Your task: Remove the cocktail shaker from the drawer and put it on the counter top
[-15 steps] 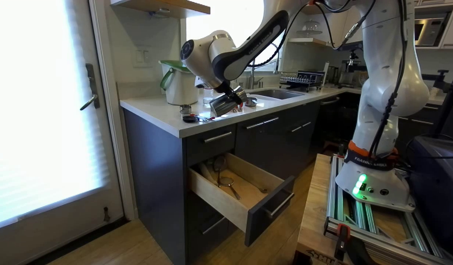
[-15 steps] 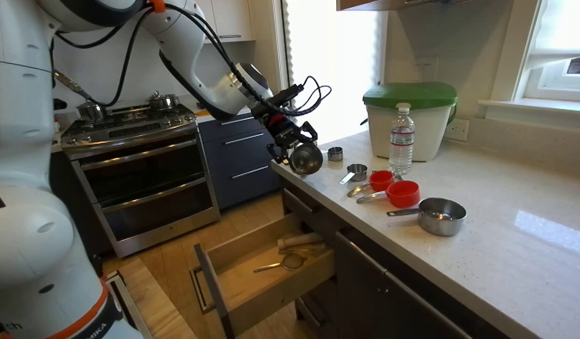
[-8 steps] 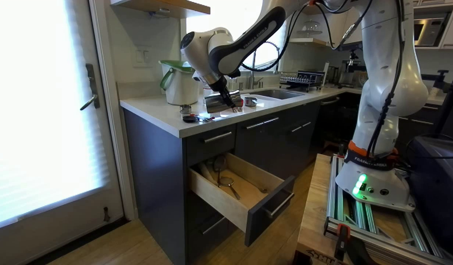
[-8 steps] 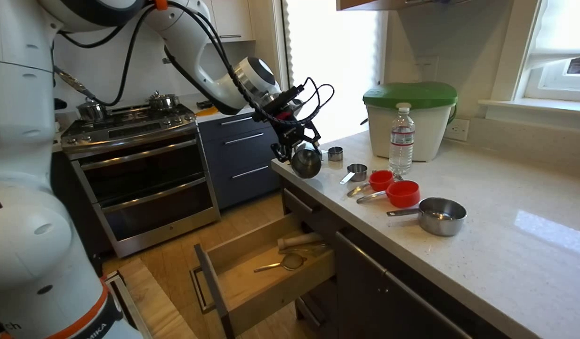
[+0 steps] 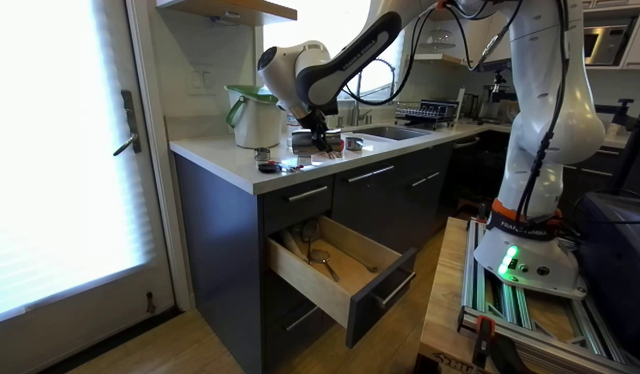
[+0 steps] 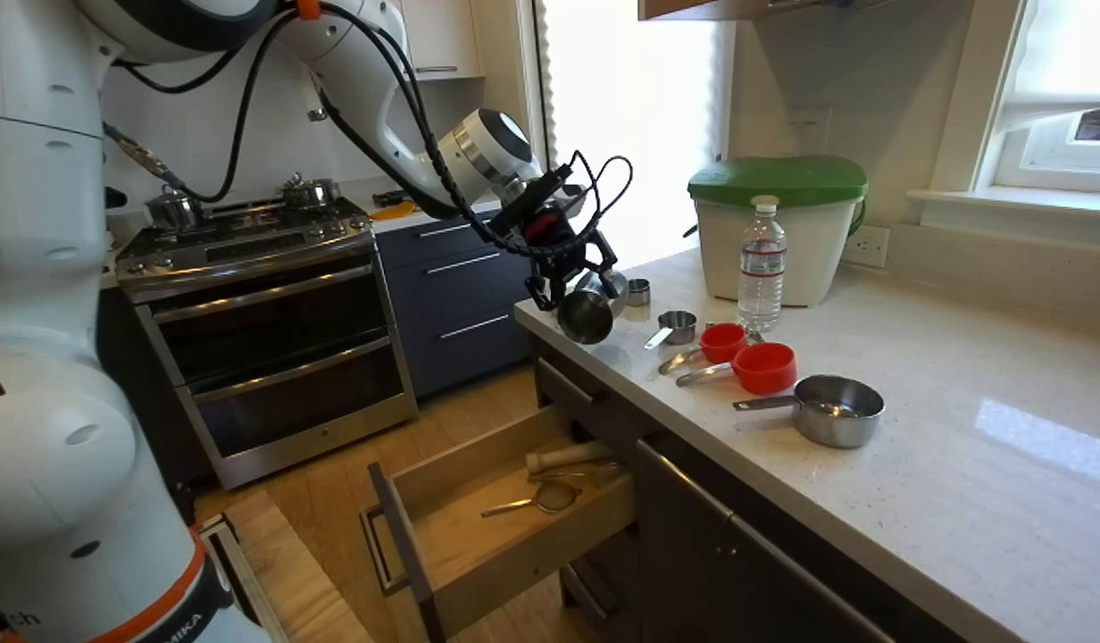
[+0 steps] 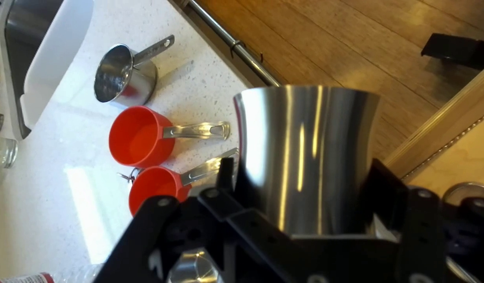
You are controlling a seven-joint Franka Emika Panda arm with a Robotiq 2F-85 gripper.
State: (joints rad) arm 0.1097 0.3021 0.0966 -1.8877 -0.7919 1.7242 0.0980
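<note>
1. The shaker [image 7: 305, 157] is out of the drawer [image 5: 309, 284] and tipped on its side over the front part of the counter [image 6: 961, 429], near the corner; you cannot tell whether it touches the top.
2. Your gripper [image 6: 576, 295] is spread to the shaker's width and clasped on it, one finger against each flank in the wrist view.
3. Expect stiff, thin metal, probably hollow and fairly light: it should not crush, but could dent or scuff.
4. The polished, curved wall will likely be slippery, so it may twist between the fingers if its rim catches.
5. Your hold, on the body short of the flared end, looks like the right place; keep the squeeze firm and even.
6. Laid down, it would roll. Stand it upright, further from the edge and clear of the small cup [image 6: 678, 325], before letting go.
</note>
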